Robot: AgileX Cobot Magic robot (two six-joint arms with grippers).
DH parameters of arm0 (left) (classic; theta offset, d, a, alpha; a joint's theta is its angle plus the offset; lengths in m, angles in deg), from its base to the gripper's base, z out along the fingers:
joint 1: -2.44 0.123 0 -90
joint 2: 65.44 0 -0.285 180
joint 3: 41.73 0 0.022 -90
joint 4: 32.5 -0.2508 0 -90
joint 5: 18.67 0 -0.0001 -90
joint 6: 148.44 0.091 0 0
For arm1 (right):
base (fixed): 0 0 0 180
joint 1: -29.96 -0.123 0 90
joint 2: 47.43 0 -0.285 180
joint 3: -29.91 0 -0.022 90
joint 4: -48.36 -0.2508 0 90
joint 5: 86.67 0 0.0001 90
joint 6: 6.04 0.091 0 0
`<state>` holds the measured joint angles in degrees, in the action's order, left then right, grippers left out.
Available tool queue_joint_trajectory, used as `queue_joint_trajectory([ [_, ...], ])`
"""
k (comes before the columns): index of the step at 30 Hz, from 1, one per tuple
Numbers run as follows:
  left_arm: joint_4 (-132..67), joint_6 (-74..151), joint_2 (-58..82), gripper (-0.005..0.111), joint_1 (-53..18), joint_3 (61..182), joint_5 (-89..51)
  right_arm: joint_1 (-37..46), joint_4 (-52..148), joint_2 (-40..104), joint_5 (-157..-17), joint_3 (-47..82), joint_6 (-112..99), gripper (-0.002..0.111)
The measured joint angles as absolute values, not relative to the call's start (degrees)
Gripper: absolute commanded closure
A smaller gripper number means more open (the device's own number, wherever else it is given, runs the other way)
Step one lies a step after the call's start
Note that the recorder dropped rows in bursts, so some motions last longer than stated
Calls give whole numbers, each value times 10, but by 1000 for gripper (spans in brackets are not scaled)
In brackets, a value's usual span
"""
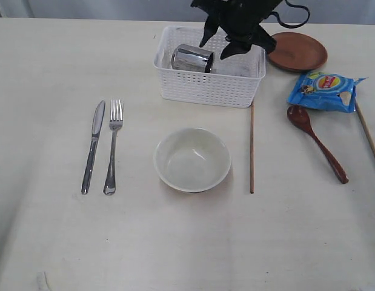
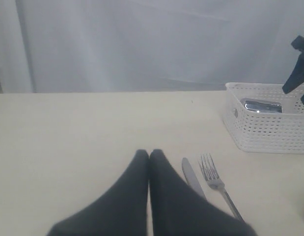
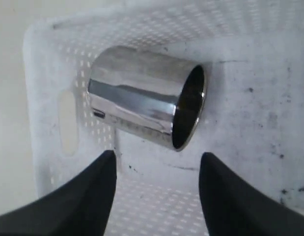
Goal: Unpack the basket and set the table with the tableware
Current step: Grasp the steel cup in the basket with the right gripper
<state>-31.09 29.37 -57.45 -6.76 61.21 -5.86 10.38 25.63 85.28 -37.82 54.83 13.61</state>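
The steel cup [image 1: 192,59] lies on its side in the left part of the white basket [image 1: 208,91], and its open mouth points to the right. The right pincer [image 1: 215,48] hangs over the basket, above the cup and a little to its right. From the right wrist camera I see the cup [image 3: 147,98] just ahead of the two dark fingers [image 3: 88,196]. They stand wide apart and do not touch it, so this pincer [image 3: 157,162] holds nothing.

The basket stands at the far side of the table [image 1: 54,242]. To its right is the brown plate [image 1: 297,50], and nearer than that the blue chip bag [image 1: 323,91] and the wooden spoon [image 1: 316,142]. One chopstick [image 1: 252,145] lies straight from the basket's right corner towards the near side, the other chopstick [image 1: 368,136] at the right edge. The white bowl [image 1: 192,159] sits in the middle, with the fork [image 1: 112,145] and the knife [image 1: 93,145] side by side at its left.

The left pincer [image 2: 149,153] is well above table height, away from the knife, its fingers pressed together on nothing.
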Motion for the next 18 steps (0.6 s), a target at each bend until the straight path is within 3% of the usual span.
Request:
queue_joint_trajectory([
  [18, -311, 294, -574, 107, -68, 612, -59, 108, 200, 905, -448, 551, 135, 59],
])
